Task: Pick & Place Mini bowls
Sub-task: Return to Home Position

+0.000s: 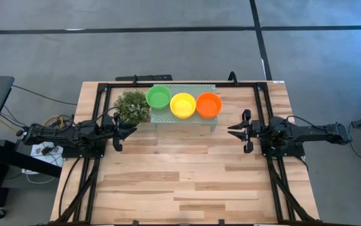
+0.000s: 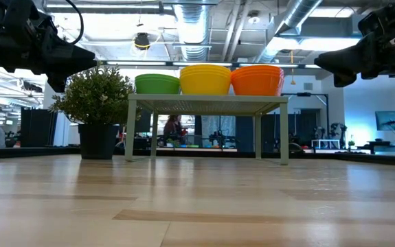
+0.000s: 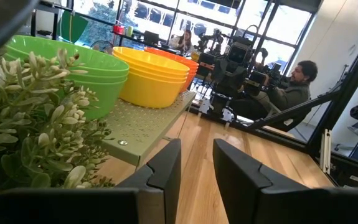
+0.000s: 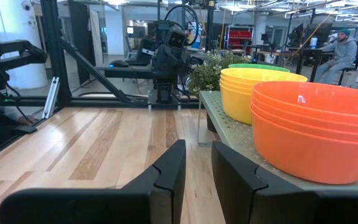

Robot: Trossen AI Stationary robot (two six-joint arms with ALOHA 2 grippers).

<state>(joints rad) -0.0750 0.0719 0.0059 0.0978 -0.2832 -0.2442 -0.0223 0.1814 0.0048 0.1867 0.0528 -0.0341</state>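
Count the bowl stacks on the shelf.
3, on the shelf: green stack beside the plant, yellow stack in the middle, orange stack at the other end. Nested bowls partly hidden.

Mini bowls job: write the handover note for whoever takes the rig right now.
Left gripper: open, empty, above the table beside the plant.
Right gripper: open, empty, off the orange end of the shelf.
Green stack, yellow stack and orange stack sit in a row on the shelf; no loose bowl in view.
Done: stacking by colour. Left: probably nothing.
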